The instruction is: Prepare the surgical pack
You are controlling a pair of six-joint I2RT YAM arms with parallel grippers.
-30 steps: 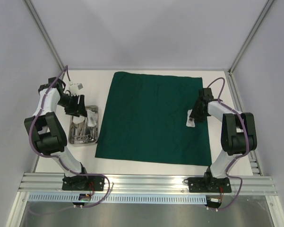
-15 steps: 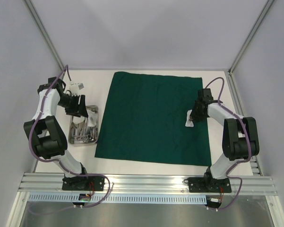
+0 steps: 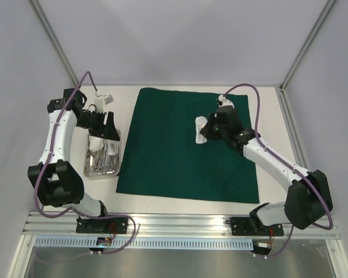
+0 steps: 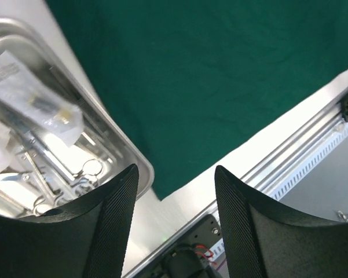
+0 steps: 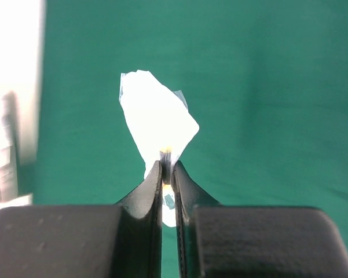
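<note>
One green drape [image 3: 179, 145], one steel tray [image 3: 101, 174], one packet above the drape.

The top camera sits above and behind the arm bases [image 3: 92, 223] and looks down, from far off, over the whole table [image 3: 127, 95]. The left wrist camera looks past the left gripper [image 4: 175, 174], close, at the tray [image 4: 113, 136] and the drape [image 4: 208, 75]'s near left corner. The right wrist camera looks past the right gripper [image 5: 168, 165], close, at a packet over drape. All three views share the drape.
</note>
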